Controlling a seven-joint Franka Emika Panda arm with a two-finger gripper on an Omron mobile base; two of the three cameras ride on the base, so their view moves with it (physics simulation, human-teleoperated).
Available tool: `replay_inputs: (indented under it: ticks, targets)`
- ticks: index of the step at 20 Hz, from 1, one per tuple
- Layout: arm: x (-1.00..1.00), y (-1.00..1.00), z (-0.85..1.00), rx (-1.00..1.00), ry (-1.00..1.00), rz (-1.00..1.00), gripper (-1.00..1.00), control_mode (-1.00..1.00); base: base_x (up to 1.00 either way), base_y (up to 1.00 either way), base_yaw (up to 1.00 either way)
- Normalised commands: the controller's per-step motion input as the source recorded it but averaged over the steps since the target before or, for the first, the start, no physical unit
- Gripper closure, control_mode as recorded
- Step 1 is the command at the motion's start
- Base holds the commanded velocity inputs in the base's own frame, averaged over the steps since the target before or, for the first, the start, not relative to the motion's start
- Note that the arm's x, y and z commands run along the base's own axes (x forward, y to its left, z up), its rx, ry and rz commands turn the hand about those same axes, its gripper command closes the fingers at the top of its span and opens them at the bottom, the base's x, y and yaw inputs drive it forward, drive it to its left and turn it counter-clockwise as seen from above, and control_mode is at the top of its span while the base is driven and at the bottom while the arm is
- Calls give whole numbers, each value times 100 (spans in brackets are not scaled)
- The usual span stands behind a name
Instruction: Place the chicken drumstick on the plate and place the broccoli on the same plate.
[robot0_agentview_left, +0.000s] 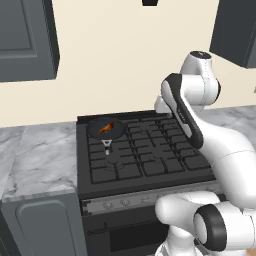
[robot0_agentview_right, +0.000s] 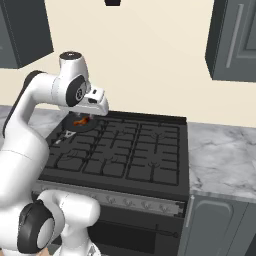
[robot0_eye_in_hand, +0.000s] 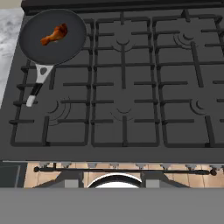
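Observation:
The chicken drumstick (robot0_eye_in_hand: 55, 34), small and orange-brown, lies in a black frying pan (robot0_eye_in_hand: 65, 49) on the stove's back-left burner. The left base view shows the drumstick (robot0_agentview_left: 105, 128) in the pan (robot0_agentview_left: 116, 131), and in the right base view the drumstick (robot0_agentview_right: 81, 121) peeks out just below my hand. My gripper (robot0_eye_in_hand: 112, 179) hangs high above the stove's front edge and looks down at the burners. Its fingertips (robot0_eye_in_hand: 70, 178) stand apart with nothing between them. It is well short of the pan and to its right. The broccoli and the plate are out of view.
The pan's handle (robot0_eye_in_hand: 38, 83) points toward the stove front. The black stove grates (robot0_eye_in_hand: 127, 87) span the middle. Grey marble counters lie to the left (robot0_agentview_left: 35, 160) and right (robot0_agentview_right: 220, 155). Dark wall cabinets (robot0_agentview_left: 25, 40) hang above both sides.

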Motion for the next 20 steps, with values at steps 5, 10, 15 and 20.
replay_inputs:
  ticks: [5,10,15,20]
  targets:
    - [5,25,-3,0,0,0,-100,-100,0,0,0]
    - [28,36,-15,3,0,0,-100,-100,0,0,0]
    - [49,21,-26,5,0,-2,-100,-100,0,0,0]
    - [36,21,-21,4,0,-4,-100,-100,0,0,0]
